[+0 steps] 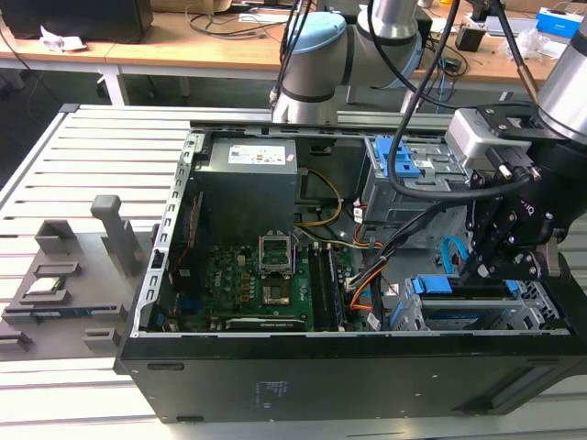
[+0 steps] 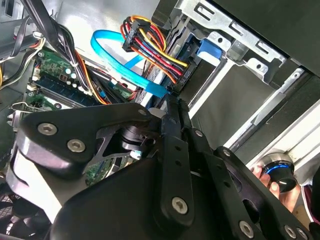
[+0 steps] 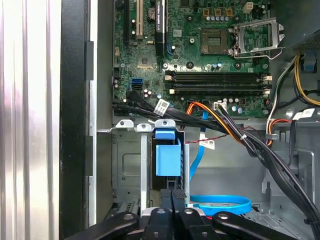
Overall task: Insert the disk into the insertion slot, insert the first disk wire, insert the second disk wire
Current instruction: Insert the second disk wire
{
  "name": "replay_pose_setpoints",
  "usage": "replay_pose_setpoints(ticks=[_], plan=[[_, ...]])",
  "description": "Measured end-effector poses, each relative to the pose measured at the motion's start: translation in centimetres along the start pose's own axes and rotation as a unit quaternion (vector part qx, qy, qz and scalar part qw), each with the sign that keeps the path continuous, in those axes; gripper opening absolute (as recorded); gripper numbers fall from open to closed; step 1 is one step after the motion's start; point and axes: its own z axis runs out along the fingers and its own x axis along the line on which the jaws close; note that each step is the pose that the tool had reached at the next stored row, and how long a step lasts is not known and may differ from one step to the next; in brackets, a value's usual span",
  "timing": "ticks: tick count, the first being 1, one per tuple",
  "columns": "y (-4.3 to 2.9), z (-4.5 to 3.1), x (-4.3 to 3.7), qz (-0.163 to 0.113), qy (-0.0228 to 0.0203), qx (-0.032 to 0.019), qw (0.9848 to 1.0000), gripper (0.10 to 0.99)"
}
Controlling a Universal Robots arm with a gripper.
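1. First wrist view puts the black end effector (image 3: 172, 197) with its two fingers pressed together, tips meeting and nothing visibly between them; it looks clenched on itself, right against the rear edge of the disk.
2. Directly ahead of the fingertips lies the silver-grey hard drive in its bright blue plastic carrier frame (image 3: 167, 155), its long axis running straight away from the end effector, toward the green motherboard (image 3: 200, 55) beyond.
3. That disk sits inside the boxy silver perforated metal drive cage (image 3: 127, 165), the insertion slot, whose walls flank it on either side of the fingers; judging from this, the disk is already seated.
4. Exterior view shows the same: end effector (image 1: 486, 266) low over the cage (image 1: 532, 307), blue carrier (image 1: 459, 286) just beneath it.
5. Second wrist view shows a bundle of red, yellow and black power wires (image 2: 150, 42) ending in a black connector just beyond the fingertips, and a flat light-blue data cable (image 2: 120, 55) looping beside it.
6. Both wires appear to reach the disk's end, though I cannot tell whether either plug is fully home.
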Motion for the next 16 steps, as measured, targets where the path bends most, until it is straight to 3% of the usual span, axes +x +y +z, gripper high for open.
replay_pose_setpoints(ticks=[4, 8, 10, 12, 16], plan=[[0.02, -0.59, -0.01, 0.000, 0.0002, 0.0000, 1.0000, 0.169], [0.10, -2.12, -0.30, 0.000, 0.0001, 0.0000, 1.0000, 0.169], [0.15, -3.08, -0.74, 0.000, 0.0002, 0.0000, 1.0000, 0.102], [0.18, -3.72, -0.81, 0.000, -0.0001, 0.0000, 1.0000, 0.102], [0.19, -3.81, -0.81, 0.000, -0.0009, 0.0000, 1.0000, 0.102]])
